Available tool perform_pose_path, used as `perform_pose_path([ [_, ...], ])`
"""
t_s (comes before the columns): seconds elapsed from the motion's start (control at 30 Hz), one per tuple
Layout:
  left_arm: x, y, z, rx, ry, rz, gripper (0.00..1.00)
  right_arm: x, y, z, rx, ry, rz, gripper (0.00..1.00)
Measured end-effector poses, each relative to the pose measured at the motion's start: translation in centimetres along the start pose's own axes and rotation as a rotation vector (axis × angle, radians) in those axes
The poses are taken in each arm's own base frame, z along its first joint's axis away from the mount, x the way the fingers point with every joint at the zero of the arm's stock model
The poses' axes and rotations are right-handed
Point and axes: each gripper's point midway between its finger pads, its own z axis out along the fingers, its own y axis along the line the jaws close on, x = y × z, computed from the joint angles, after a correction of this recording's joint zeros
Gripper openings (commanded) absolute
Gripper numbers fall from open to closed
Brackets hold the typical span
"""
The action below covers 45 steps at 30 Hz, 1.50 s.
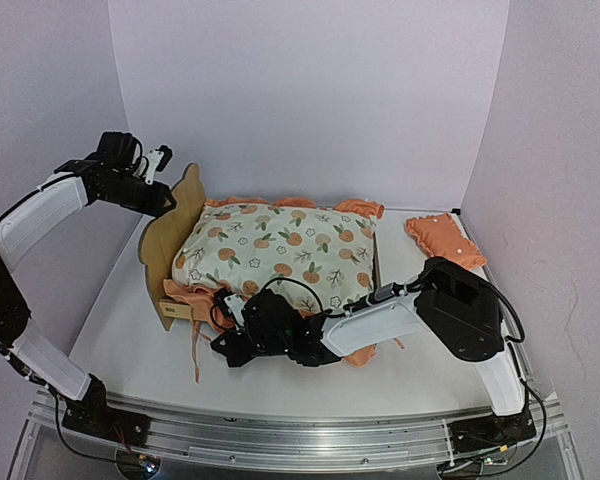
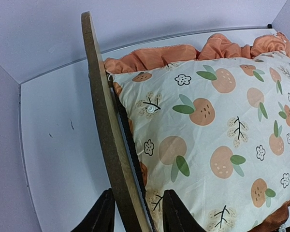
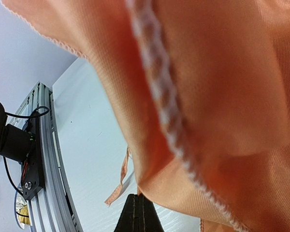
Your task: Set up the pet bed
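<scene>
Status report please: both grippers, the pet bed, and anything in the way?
Left gripper straddles the pet bed headboard. Right gripper shut on mattress pad ruffle at near edge. Small pillow lies apart, right.
</scene>
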Motion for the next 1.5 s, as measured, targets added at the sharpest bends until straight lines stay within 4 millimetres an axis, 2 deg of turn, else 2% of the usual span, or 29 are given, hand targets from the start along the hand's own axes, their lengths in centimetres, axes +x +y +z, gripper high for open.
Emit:
perform_pose_path([
  [0.1,0.1,-0.4,0.3,0.002,-0.001,0.015,0.17,0.0,0.0,0.0,0.002,0.000,0.000,0.00],
  [0.2,0.0,-1.0,0.6,-0.012,-0.005,0.030,0.12,0.1,-0.2,0.0,0.007,0.000,-0.001,0.00],
  [0.43,-0.8,-3.2,1.6,-0.016,-0.017,0.071,0.08,1.3,-1.2,-0.3,0.040,0.020,-0.018,0.00],
  [0.53,-1.9,-4.6,2.8,0.018,-0.027,0.097,0.08,1.6,-1.7,-1.2,0.070,0.032,-0.029,0.00],
  [0.63,-3.3,-6.4,4.3,0.064,-0.041,0.121,0.09,0.9,-1.7,-2.1,0.093,0.019,-0.045,0.00],
  [0.73,-4.8,-8.4,5.9,0.116,-0.062,0.145,0.17,-0.3,-1.4,-3.0,0.111,-0.010,-0.060,0.00],
  [0.9,-5.5,-11.7,6.7,0.225,-0.074,0.176,0.53,-1.3,-2.0,-3.6,0.141,-0.026,-0.058,0.00],
  [1.0,-5.3,-12.7,6.1,0.267,-0.062,0.176,0.66,-1.0,-2.8,-3.7,0.164,-0.005,-0.052,0.00],
  [1.07,-5.7,-12.4,5.1,0.277,-0.074,0.165,0.69,-0.8,-3.3,-3.8,0.176,0.007,-0.049,0.00],
  [1.13,-6.6,-10.9,3.1,0.261,-0.115,0.135,0.68,-0.6,-3.6,-3.9,0.184,0.016,-0.046,0.00],
  [1.23,-7.1,-8.1,-2.3,0.197,-0.237,0.061,0.63,-0.3,-4.0,-4.0,0.196,0.033,-0.044,0.00],
  [1.3,-5.7,-7.2,-7.2,0.177,-0.343,-0.008,0.57,-0.1,-4.2,-4.0,0.201,0.044,-0.044,0.00],
  [1.37,-3.3,-7.8,-11.8,0.210,-0.453,-0.058,0.53,0.1,-4.3,-4.0,0.205,0.053,-0.044,0.00],
  [1.4,-1.9,-8.3,-13.4,0.239,-0.498,-0.085,0.53,0.2,-4.3,-4.0,0.206,0.057,-0.043,0.00],
  [1.43,-0.3,-9.0,-14.5,0.277,-0.525,-0.102,0.52,0.3,-4.3,-4.0,0.205,0.060,-0.043,0.00],
  [1.5,2.7,-9.7,-14.2,0.328,-0.504,-0.143,0.51,0.4,-4.3,-4.0,0.203,0.065,-0.042,0.00],
])
